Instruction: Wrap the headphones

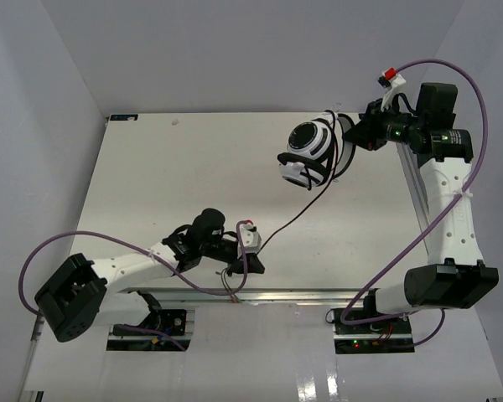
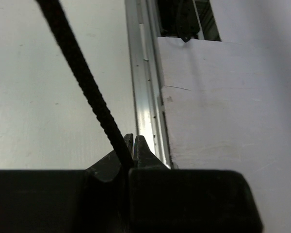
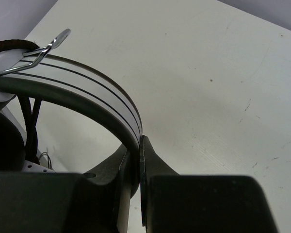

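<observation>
The headphones [image 1: 308, 151], with round white-and-black striped earcups, hang above the table's far right. My right gripper [image 1: 358, 132] is shut on their headband [image 3: 87, 90], a white curved band with thin black lines that runs between the fingers in the right wrist view. The thin black cable [image 1: 298, 219] drops from the earcups and runs down-left to my left gripper [image 1: 250, 251] near the table's front edge. That gripper is shut on the cable [image 2: 82, 80], which rises up-right from the closed jaws. The plug is hidden.
The metal rail [image 2: 144, 87] along the table's front edge runs just beyond my left gripper. Purple arm cables [image 1: 478, 126] loop around both arms. White walls enclose the table [image 1: 193, 176] on the left, back and right.
</observation>
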